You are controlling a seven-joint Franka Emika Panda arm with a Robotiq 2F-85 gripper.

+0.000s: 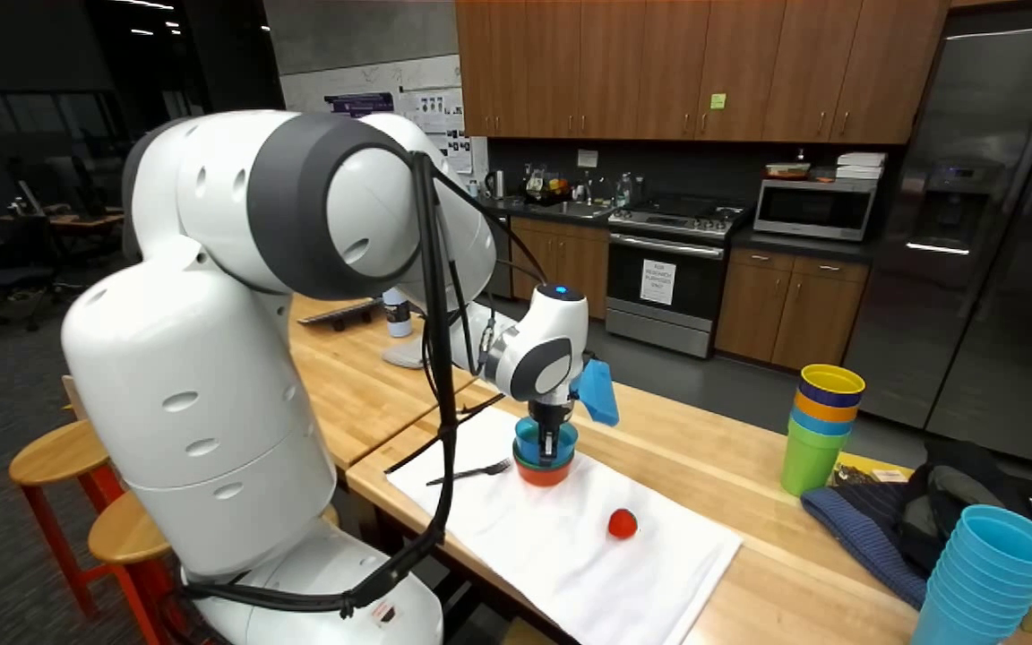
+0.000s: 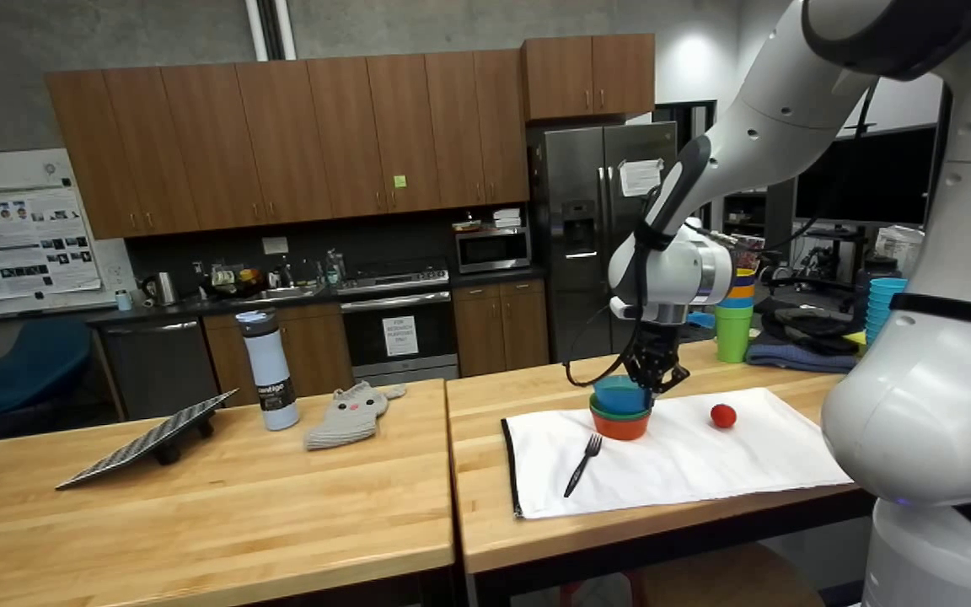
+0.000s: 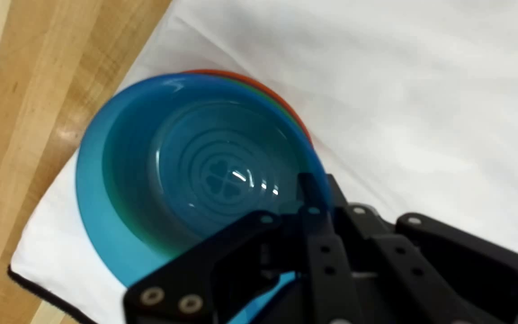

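Note:
My gripper (image 3: pixel 319 191) is shut on the rim of a translucent blue bowl (image 3: pixel 223 135), one finger inside the rim and one outside. In both exterior views the gripper (image 1: pixel 548 448) (image 2: pixel 652 392) points down at the blue bowl (image 1: pixel 529 436) (image 2: pixel 618 392). The blue bowl sits in or just over a green bowl (image 2: pixel 612 414), which is stacked in an orange bowl (image 1: pixel 541 477). Only slivers of the green rim (image 3: pixel 271 93) and the orange rim (image 3: pixel 301 123) show in the wrist view. Whether the blue bowl touches the green one is hidden.
The bowls stand on a white cloth (image 1: pixel 570 555) on a wooden table. A dark fork (image 2: pixel 584 466) lies beside them. A round red object (image 1: pixel 623 524) lies farther along the cloth. Stacked coloured cups (image 1: pixel 816 430), blue cups (image 1: pixel 986 573) and dark fabric (image 1: pixel 874 537) stand beyond it.

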